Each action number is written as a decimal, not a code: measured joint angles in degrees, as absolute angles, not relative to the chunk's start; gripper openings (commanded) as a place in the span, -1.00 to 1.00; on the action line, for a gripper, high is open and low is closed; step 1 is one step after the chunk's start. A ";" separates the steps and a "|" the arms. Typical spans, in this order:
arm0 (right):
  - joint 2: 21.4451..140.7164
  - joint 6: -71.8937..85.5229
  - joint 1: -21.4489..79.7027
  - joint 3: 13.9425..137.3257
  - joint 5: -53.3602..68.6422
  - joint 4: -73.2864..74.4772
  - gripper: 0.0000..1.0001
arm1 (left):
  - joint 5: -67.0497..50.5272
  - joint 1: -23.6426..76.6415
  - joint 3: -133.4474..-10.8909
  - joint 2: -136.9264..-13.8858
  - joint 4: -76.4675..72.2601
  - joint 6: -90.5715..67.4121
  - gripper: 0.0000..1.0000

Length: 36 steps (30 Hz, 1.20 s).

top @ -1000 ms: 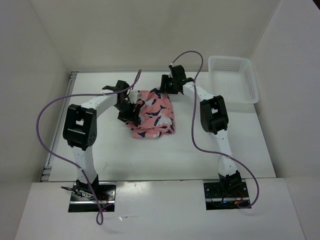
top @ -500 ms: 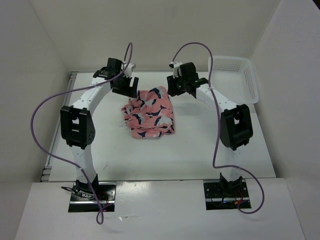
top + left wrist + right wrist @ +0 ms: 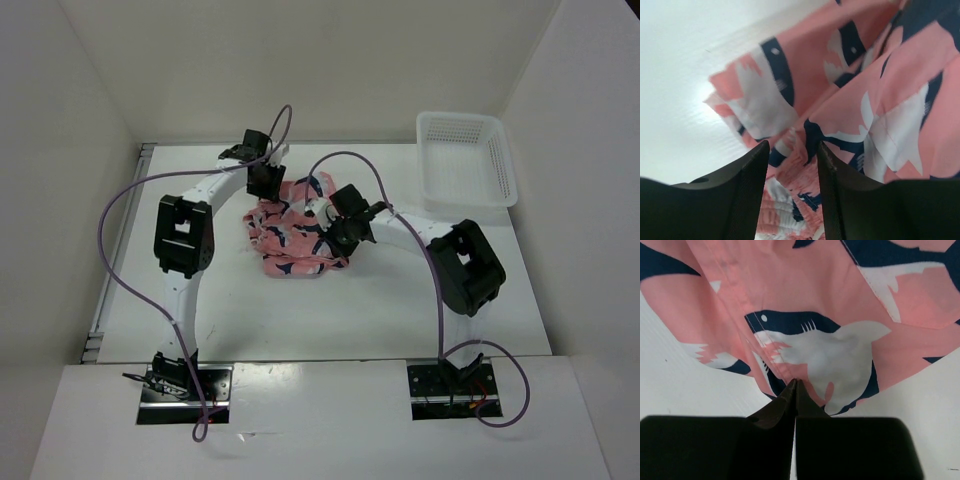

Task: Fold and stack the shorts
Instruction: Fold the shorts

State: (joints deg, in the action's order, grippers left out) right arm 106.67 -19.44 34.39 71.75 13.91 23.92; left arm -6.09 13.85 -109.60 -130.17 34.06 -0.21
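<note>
The shorts (image 3: 298, 232) lie in a crumpled heap on the table (image 3: 300, 310), to the left of the white basket (image 3: 503, 165) and a little nearer the arm bases than it, well apart from it. Pink cloth with navy and white shapes is bunched in loose folds, with the gathered waistband showing in the left wrist view.

The left gripper (image 3: 266, 186) is at the edge of the heap farthest from the basket. Its fingers (image 3: 747, 190) are spread, and folds of the shorts show in the gap between them.

The right gripper (image 3: 335, 232) is over the side of the heap facing the basket. Its fingers (image 3: 785, 405) are pressed together with no gap, and the tips meet at a stitched fold of the cloth. I cannot tell whether any cloth is caught between them.
</note>
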 measured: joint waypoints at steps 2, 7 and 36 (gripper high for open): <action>106.67 -20.40 34.24 70.87 13.69 23.99 -0.98 | -4.62 13.72 -110.48 -130.26 33.54 -0.21 0.01; 106.63 -22.28 34.24 70.41 12.82 24.01 -0.98 | -1.98 13.41 -111.33 -130.32 31.62 -0.14 0.19; 82.70 -14.35 -3.84 79.53 -3.97 29.54 1.00 | 3.36 -9.50 -81.30 -81.62 30.96 -0.21 0.98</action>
State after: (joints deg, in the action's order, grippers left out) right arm 82.70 -14.35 -3.84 79.53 -3.97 29.54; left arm 3.36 -9.50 -81.30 -81.62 30.96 -0.21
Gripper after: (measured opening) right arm 0.997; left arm 0.990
